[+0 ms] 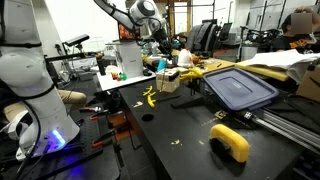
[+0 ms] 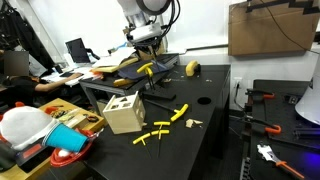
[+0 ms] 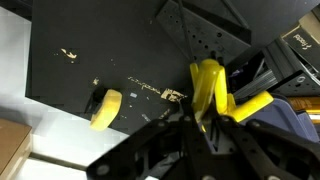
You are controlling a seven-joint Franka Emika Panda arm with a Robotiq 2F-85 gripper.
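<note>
Black tabletop (image 1: 180, 135), cluttered: in an exterior view the jaws at twelve o'clock are too small to read. In an exterior view a wooden box (image 2: 122, 115) hides its contents. Wrist view: jaws clamp a yellow piece (image 3: 207, 85), yellow roll (image 3: 105, 108) at its nine o'clock.

On the dark desk (image 2: 205, 140) we see a wooden box (image 2: 123, 112) with holes, loose yellow sticks (image 2: 178, 114) just beside it, a yellow roll (image 1: 230, 142), a blue-grey lid (image 1: 240, 88) and, off the desk, a red bowl (image 2: 68, 158).
</note>
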